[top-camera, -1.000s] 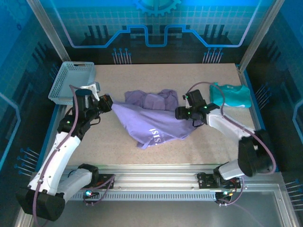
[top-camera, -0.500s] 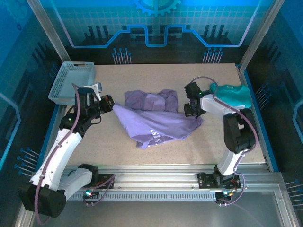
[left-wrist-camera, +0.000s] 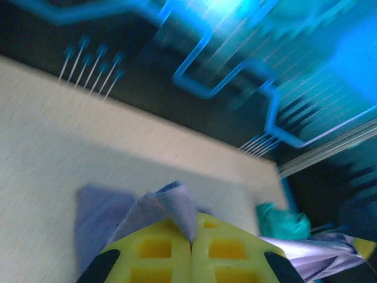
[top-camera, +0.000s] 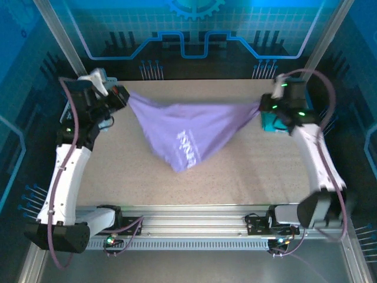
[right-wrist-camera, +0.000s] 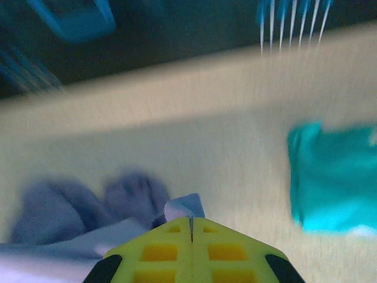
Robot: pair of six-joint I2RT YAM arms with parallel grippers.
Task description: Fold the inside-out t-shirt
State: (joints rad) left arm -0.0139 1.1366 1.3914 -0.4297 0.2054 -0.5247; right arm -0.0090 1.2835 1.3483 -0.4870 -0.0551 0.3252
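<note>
The lavender t-shirt [top-camera: 185, 132] hangs stretched in the air between both arms, sagging to a point with pale lettering [top-camera: 188, 146] near its bottom. My left gripper [top-camera: 122, 96] is shut on its left corner at the back left. My right gripper [top-camera: 263, 107] is shut on its right corner at the back right. In the left wrist view the yellow fingers [left-wrist-camera: 159, 247] are pressed together on a tuft of lavender cloth [left-wrist-camera: 171, 203]. The right wrist view shows the same: a small tuft of cloth [right-wrist-camera: 182, 207] sticks out above my right gripper [right-wrist-camera: 192, 223].
The teal garment [top-camera: 272, 122] lies at the back right, partly behind the right gripper, and appears in the right wrist view [right-wrist-camera: 333, 177]. The grey mesh basket [top-camera: 69, 109] sits at the back left behind the left arm. Blue side rails border the table [top-camera: 247, 171].
Both arms have lifted and pulled apart toward the back corners. The t-shirt has come up off the table, from a crumpled heap to a taut hanging sheet.
</note>
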